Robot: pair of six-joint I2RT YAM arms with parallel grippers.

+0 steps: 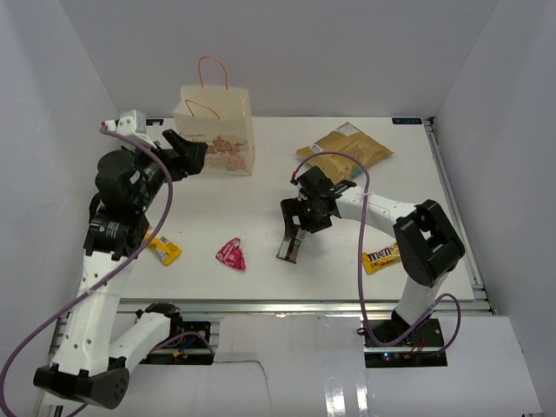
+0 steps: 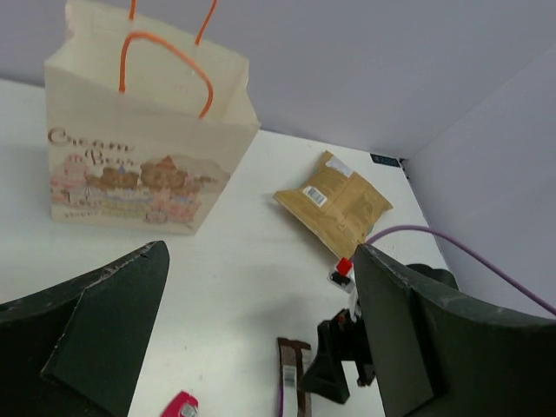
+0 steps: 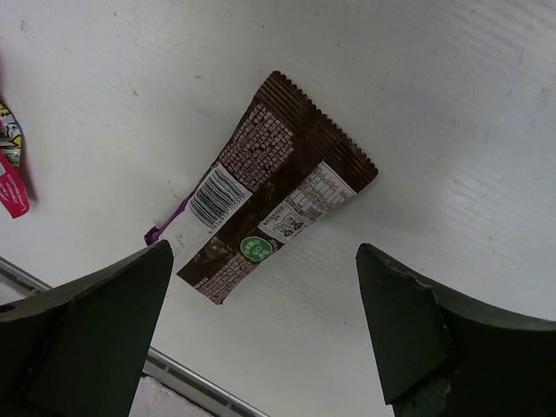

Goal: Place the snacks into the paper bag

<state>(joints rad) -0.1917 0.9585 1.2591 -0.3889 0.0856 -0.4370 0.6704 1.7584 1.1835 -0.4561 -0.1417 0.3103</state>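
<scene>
The paper bag (image 1: 217, 130) is cream, matte and boxy, standing upright at the back left of the white table (image 1: 261, 208), with 2 thin orange cord handles and a pastel bear print with lettering on its front. 5 snacks lie outside it on the table: 1 tan crinkly pouch (image 1: 343, 152) with a barcode label, to the right of the bag; 1 glossy dark brown bar wrapper (image 3: 278, 187) with zigzag crimped ends, lying flat; 1 pink triangular packet (image 1: 232, 254) left of the bar; 1 yellow M&M's packet (image 1: 380, 258) beside the right arm; and 1 yellow-orange packet (image 1: 162, 248) by the left arm. The left gripper (image 2: 261, 339) hangs near the bag's front, spread wide and empty. The right gripper (image 3: 261, 330) points down over the bar wrapper, spread wide, gripping nothing
</scene>
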